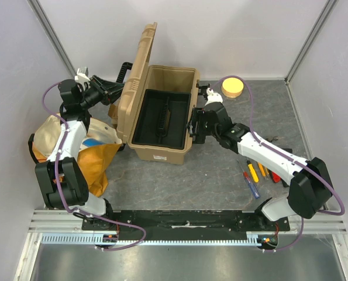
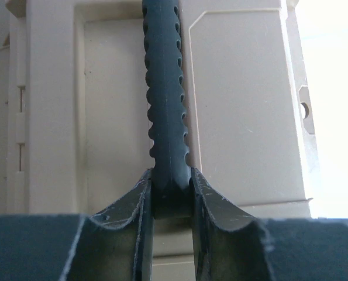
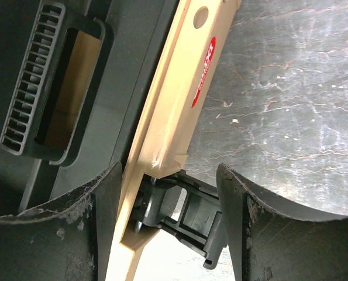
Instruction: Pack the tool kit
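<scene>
- Tan toolbox (image 1: 162, 153), lid (image 1: 140, 76) up; my left claw (image 2: 171, 193) is pinched tight on its black handle (image 2: 165, 88).
- My right claw (image 3: 171, 193), wide and empty, straddles the 3 o'clock wall; brace gently and avoid the latch (image 3: 188, 216).

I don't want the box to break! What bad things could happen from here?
1. The left fingers pinch the black handle, holding the lid up. If they slip, the lid could slam down onto the right arm.
2. The right fingers straddle the toolbox wall and its latch; squeezing there might snag the latch or shove the box.
3. The screwdrivers lie near the right arm and could get knocked.
</scene>
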